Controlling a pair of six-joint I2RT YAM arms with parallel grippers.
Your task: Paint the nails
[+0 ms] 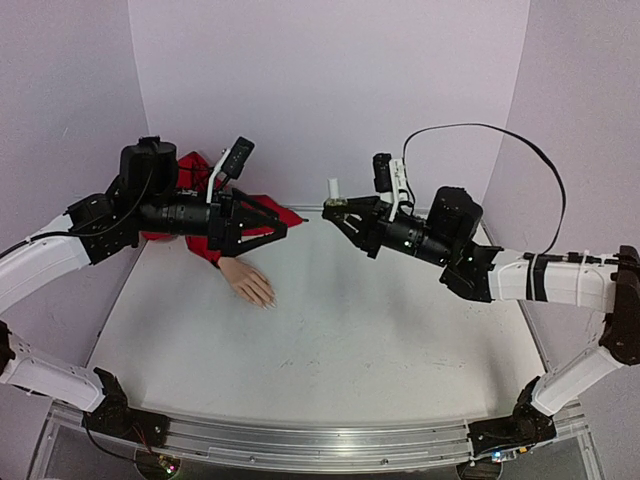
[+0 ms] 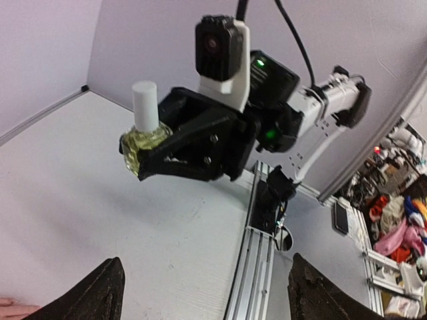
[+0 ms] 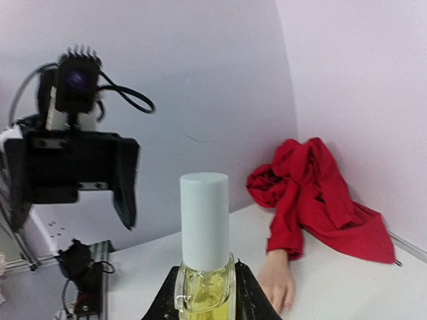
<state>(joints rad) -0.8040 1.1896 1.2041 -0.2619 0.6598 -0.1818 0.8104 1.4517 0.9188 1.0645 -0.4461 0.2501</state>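
A pale mannequin hand (image 1: 248, 280) lies palm down on the white table (image 1: 340, 340), its wrist in a red fabric sleeve (image 1: 195, 185). The nails at its fingertips (image 1: 268, 300) are too small to make out. My left gripper (image 1: 283, 224) hovers above and behind the hand, open, with nothing between its fingers (image 2: 100, 293). My right gripper (image 1: 340, 212) is shut on a small yellowish bottle (image 3: 205, 283) with a white cap (image 3: 204, 220), held upright in the air facing the left gripper. The hand (image 3: 275, 280) and sleeve (image 3: 313, 193) show beyond the bottle in the right wrist view.
Lilac walls (image 1: 330, 90) close in the table at the back and both sides. A metal rail (image 1: 300, 440) runs along the near edge, carrying the arm bases. A black cable (image 1: 520, 140) loops over the right arm.
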